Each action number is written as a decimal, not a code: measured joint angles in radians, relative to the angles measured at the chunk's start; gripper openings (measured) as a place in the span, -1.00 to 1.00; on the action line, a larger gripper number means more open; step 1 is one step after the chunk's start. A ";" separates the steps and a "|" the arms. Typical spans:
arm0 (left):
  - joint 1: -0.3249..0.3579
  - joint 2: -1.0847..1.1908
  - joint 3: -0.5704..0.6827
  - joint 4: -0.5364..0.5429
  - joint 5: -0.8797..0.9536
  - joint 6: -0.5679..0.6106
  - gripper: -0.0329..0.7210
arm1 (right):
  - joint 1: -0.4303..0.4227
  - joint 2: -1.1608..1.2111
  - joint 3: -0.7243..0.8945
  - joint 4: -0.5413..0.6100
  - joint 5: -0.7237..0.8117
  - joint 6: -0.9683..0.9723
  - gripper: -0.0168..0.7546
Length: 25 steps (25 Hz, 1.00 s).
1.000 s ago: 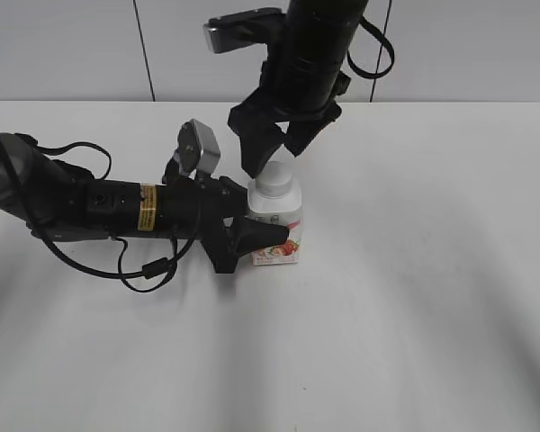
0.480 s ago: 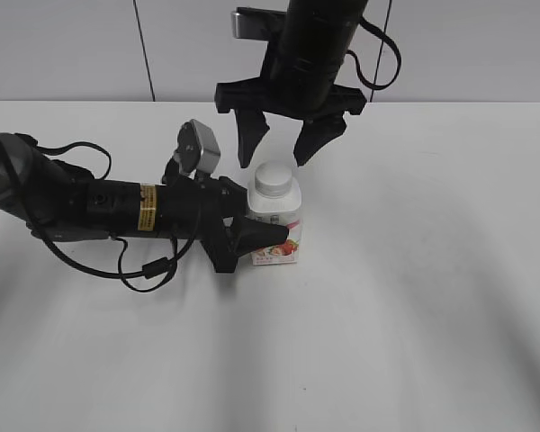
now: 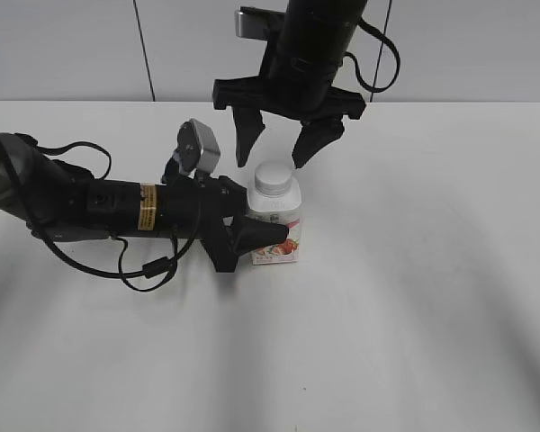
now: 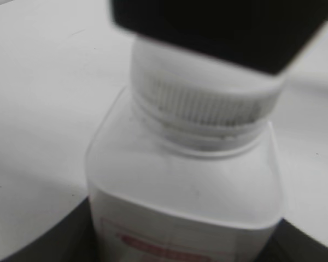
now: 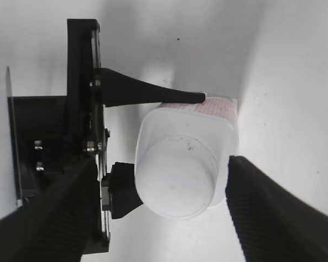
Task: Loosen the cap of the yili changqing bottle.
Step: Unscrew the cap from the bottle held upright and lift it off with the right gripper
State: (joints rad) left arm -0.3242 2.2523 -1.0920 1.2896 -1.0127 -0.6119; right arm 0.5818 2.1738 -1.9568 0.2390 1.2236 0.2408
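Note:
The yili changqing bottle [image 3: 276,223] stands upright on the white table, white and squarish with a strawberry label. Its white cap [image 3: 273,178] sits on the neck. My left gripper [image 3: 252,236] lies low on the table and is shut on the bottle's body; the left wrist view shows the bottle [image 4: 186,185] and the ribbed cap [image 4: 205,103] close up. My right gripper [image 3: 278,144] hangs open just above the cap, its fingers spread to either side and not touching it. The right wrist view looks down on the cap [image 5: 177,177] between the open fingers.
The left arm [image 3: 90,207] with its cables lies across the table's left side. The right arm [image 3: 315,45] comes down from the back. A white wall with a dark seam [image 3: 144,54] runs behind the table's far edge.
My right gripper has turned. The bottle and the left gripper have not moved.

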 joint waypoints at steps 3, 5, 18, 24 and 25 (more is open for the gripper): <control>0.000 0.000 0.000 -0.001 0.002 0.000 0.13 | 0.000 0.002 0.000 0.005 0.000 0.004 0.53; 0.000 0.000 0.000 -0.001 0.003 0.000 0.13 | 0.000 0.008 0.000 0.000 0.000 0.005 0.53; 0.000 0.000 0.000 -0.001 0.003 -0.001 0.12 | 0.000 0.030 0.000 -0.003 0.000 0.006 0.48; 0.000 0.000 0.000 -0.001 0.003 -0.001 0.12 | 0.000 0.030 0.012 -0.003 0.000 0.006 0.37; 0.000 0.000 0.000 -0.001 0.003 -0.001 0.12 | 0.000 0.030 0.022 -0.003 0.000 0.006 0.37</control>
State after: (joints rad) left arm -0.3242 2.2523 -1.0920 1.2884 -1.0097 -0.6128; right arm 0.5818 2.2040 -1.9347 0.2365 1.2236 0.2470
